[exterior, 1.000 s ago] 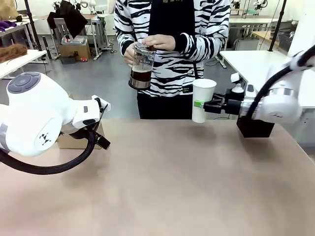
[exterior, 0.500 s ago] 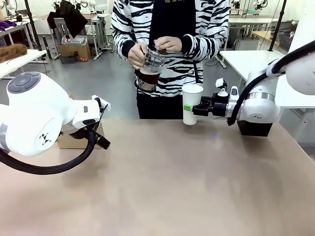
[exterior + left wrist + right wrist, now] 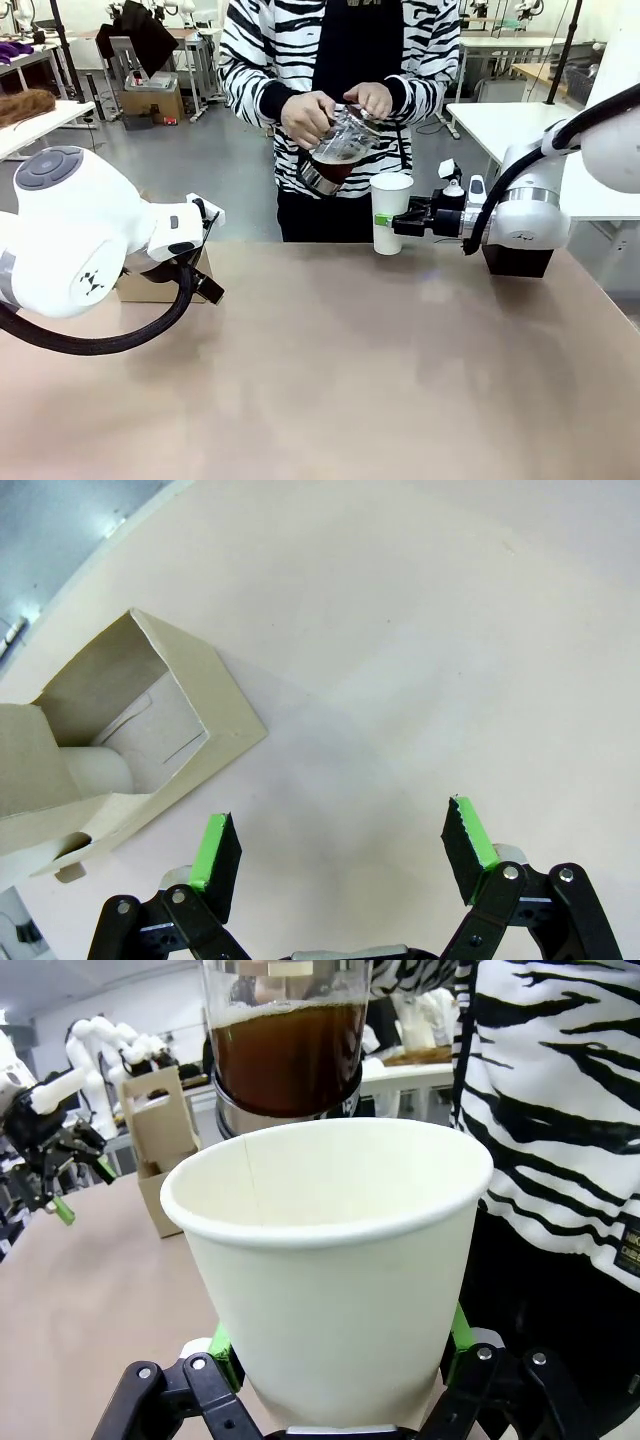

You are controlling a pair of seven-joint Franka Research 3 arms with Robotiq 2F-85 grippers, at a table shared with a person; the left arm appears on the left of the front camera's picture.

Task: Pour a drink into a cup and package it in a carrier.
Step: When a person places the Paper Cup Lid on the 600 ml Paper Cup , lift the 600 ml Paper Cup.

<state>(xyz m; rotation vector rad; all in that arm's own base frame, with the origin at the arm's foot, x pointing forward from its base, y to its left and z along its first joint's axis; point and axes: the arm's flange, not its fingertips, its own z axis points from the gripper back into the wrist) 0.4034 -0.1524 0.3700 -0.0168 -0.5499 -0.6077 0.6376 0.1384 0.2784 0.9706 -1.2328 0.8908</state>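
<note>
- Right gripper (image 3: 386, 221): reaches in from the right side of the front view. Its jaws pinch the cup (image 3: 390, 205) from both sides, low on the wall. In the right wrist view the green pads (image 3: 222, 1341) press against the cup (image 3: 330, 1260) just above the gripper (image 3: 340, 1365).
- Cup: a white paper cup, upright, open at the top with a rolled rim. It sits at the far edge of the surface (image 3: 350, 370), in front of the person. Whether its base rests on the surface cannot be told.
- Glass jug (image 3: 340, 152): held in both of the person's hands, one hand (image 3: 305, 115) on its side and the other hand (image 3: 370, 98) at its top. The jug is tilted towards the cup, just above and beside the rim.
- Drink (image 3: 333, 168): dark reddish-brown liquid inside the jug. In the right wrist view the drink (image 3: 285, 1055) lies directly behind the cup's rim.
- Left gripper (image 3: 345, 850): its jaws are spread wide over bare surface.
- Carrier (image 3: 150, 740): brown cardboard, just beside the left jaws. In the front view the carrier (image 3: 150, 287) is at the surface's left, partly behind the left arm.
- Black box (image 3: 518, 262): on the surface behind the right arm.
</note>
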